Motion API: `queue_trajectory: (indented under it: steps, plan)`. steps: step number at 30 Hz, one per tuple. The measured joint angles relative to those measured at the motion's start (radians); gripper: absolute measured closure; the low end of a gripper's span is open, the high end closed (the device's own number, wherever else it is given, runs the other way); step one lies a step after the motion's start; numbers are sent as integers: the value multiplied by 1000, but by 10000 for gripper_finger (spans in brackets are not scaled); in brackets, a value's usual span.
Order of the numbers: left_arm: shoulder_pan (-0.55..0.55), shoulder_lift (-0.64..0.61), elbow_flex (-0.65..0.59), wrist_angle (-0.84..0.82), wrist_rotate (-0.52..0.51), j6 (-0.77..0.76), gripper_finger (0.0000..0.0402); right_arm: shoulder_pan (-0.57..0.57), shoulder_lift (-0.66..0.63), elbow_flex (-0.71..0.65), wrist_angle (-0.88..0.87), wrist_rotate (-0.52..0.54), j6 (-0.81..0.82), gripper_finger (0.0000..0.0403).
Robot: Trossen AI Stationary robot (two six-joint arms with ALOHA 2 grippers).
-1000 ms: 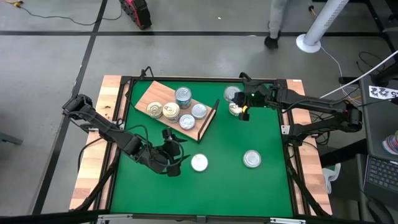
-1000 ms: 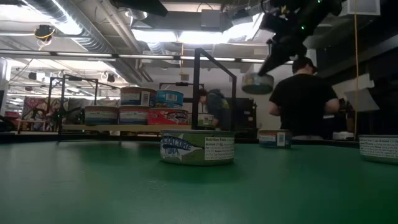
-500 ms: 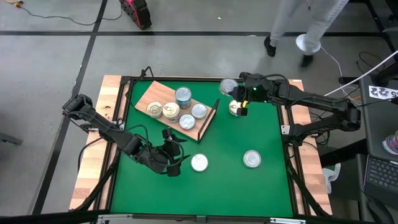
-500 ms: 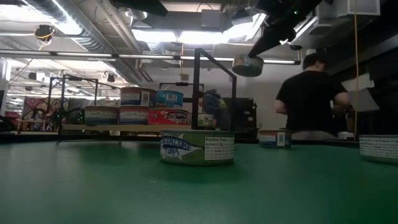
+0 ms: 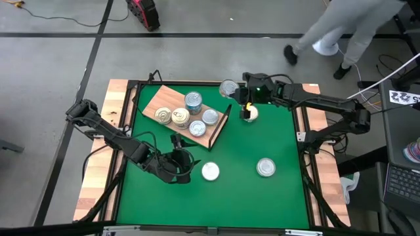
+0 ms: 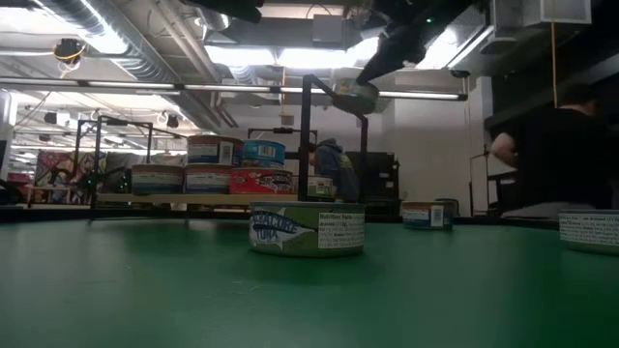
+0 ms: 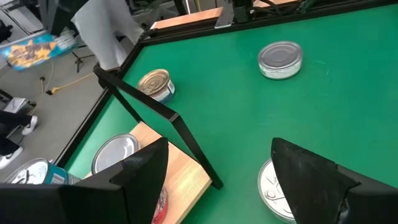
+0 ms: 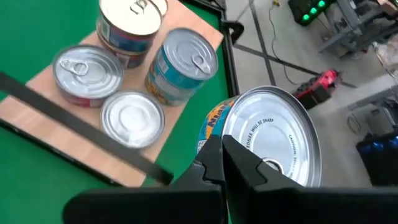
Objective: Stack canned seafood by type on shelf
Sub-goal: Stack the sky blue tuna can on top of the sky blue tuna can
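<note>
My right gripper (image 5: 237, 93) is shut on a silver-topped can (image 5: 228, 88) with a blue and yellow side label, held in the air by the black wire frame end (image 5: 224, 122) of the wooden shelf (image 5: 161, 101). In the low view this can (image 6: 355, 94) hangs level with the frame's top. Several cans (image 5: 193, 102) stand on the shelf board, some stacked. My left gripper (image 5: 184, 165) is open, well above the mat, next to a white-topped can (image 5: 210, 172) that shows beside one finger in the left wrist view (image 7: 274, 194). My right gripper pinches the can at the near part of its rim (image 8: 247, 148), its fingers (image 8: 214, 163) shut close together over the lid's edge. They come slanting down from the table's right side. The can is lifted clear, its lid roughly level and facing up.
A gold-topped can (image 5: 249, 113) sits on the mat just right of the shelf's frame, below the right arm. A silver can (image 5: 266, 167) lies on the mat's near right part. A person walks past beyond the table's far right corner (image 5: 341, 33).
My right gripper has carried the can up and toward the table's left, from over the gold-topped can to beside the top of the shelf's wire frame. The person beyond the far edge has walked to the right.
</note>
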Motion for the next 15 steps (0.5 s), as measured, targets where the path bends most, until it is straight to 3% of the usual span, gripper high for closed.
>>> queue_trajectory:
  steps: [15]
  plan:
    - [0,0,0,-4,-1,-2,121,0,223,171,40,-75,-49,403]
